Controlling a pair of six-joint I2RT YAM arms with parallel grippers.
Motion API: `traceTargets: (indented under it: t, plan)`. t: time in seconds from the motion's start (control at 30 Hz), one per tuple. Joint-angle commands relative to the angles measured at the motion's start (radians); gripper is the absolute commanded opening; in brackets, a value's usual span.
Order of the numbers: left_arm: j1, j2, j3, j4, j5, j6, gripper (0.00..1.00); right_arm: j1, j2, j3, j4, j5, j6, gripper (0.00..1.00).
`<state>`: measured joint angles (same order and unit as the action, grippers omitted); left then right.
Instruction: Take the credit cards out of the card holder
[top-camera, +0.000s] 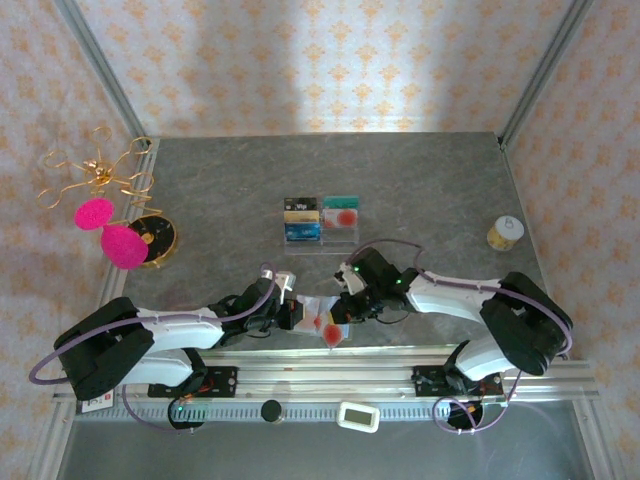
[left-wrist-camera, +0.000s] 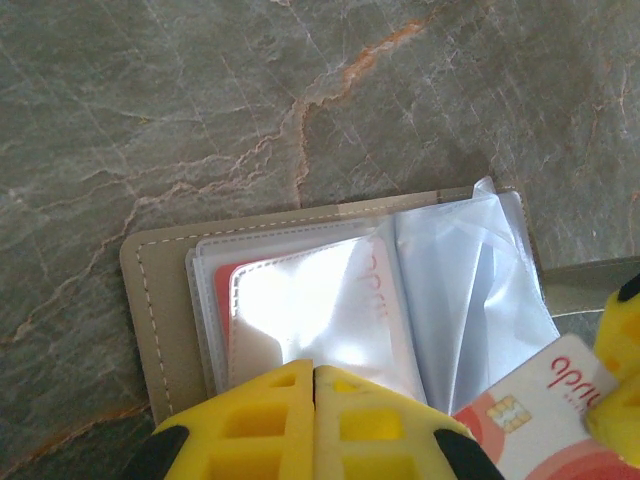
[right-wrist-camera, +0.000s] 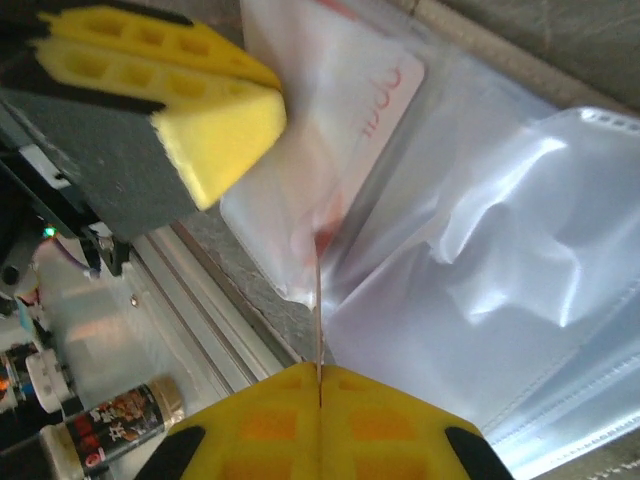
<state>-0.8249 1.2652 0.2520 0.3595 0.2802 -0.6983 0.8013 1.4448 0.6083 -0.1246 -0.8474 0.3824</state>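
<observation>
From above, the open card holder lies at the near edge of the grey stone-patterned surface, between the two arms. The left gripper meets its left side and the right gripper its right. A red-and-white credit card sticks out at the holder's near corner. Farther back, a clear acrylic tray holds more cards, well apart from the holder.

In the left wrist view, the left fingers are pressed together over the near edge of the clear sleeves, clamping the holder there. Its olive-grey skin frames the sleeves, and a sleeved card with a red border sits inside one. At lower right the red-and-white credit card, chip showing, lies partly out, with a yellow right finger against it.

In the right wrist view, the right fingers are pressed together on that card, seen edge-on as a thin line rising from between them. A left finger sits at upper left, against the crumpled sleeves.
</observation>
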Motion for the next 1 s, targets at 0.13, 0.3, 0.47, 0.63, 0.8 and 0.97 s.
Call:
traceTargets:
  t: [0.13, 0.3, 0.47, 0.63, 0.8, 0.97]
  plan:
    - [-0.002, -0.007, 0.014, -0.063, -0.029, 0.011, 0.0, 0.033, -0.013, 0.052, -0.037, -0.041, -0.054, 0.0]
    - [0.0, -0.086, 0.034, -0.104, -0.062, 0.009, 0.13, 0.023, -0.166, 0.155, -0.065, 0.184, -0.066, 0.0]
    - [0.006, -0.189, 0.072, -0.166, -0.113, 0.013, 0.54, -0.049, -0.241, 0.24, -0.025, 0.314, -0.138, 0.0]
    - [0.018, -0.254, 0.134, -0.28, -0.159, 0.033, 0.76, -0.072, -0.198, 0.414, -0.052, 0.443, -0.34, 0.0]
    - [0.03, -0.309, 0.188, -0.381, -0.218, 0.049, 0.99, -0.092, -0.13, 0.575, -0.056, 0.384, -0.571, 0.0]
    - [0.041, -0.36, 0.243, -0.469, -0.286, 0.082, 0.99, -0.123, 0.007, 0.777, -0.331, 0.352, -0.872, 0.0]
